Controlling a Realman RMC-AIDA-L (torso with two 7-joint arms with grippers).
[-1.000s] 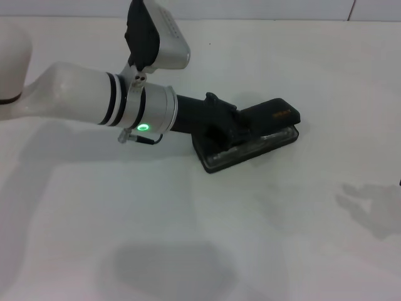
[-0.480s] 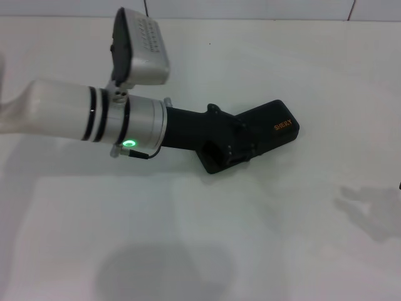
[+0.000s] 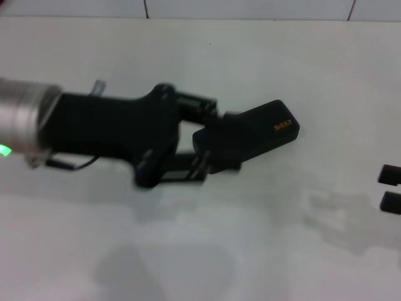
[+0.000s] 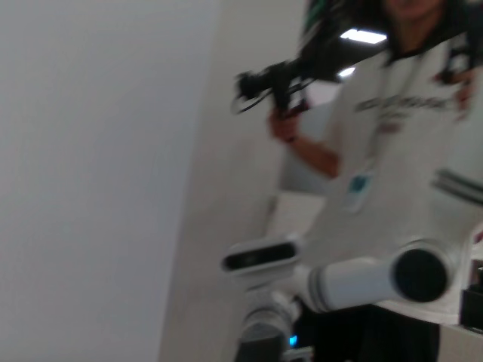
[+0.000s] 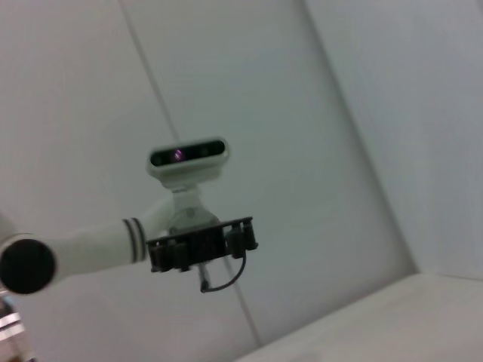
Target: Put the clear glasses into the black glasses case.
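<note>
The black glasses case (image 3: 250, 135) lies closed on the white table (image 3: 250, 251), its orange lettering (image 3: 283, 125) on the lid's far right end. The clear glasses are hidden. In the head view my left gripper (image 3: 210, 139) hovers at the case's left end. It is open, with one finger (image 3: 194, 101) behind that end and the other (image 3: 185, 172) in front of it. I cannot tell whether the fingers touch the case. My right gripper (image 3: 390, 188) shows only as two separated black fingertips at the right edge, open and holding nothing.
The right wrist view shows the left arm (image 5: 90, 245) against a pale wall. In the left wrist view a person in a white shirt (image 4: 400, 173) stands beyond the robot's white arm (image 4: 355, 283). A tiled wall edge (image 3: 250, 17) runs behind the table.
The case lid went from half open, with its contents showing, to closed. My left arm then drew back to the left. The right gripper's fingertips came into view at the right edge.
</note>
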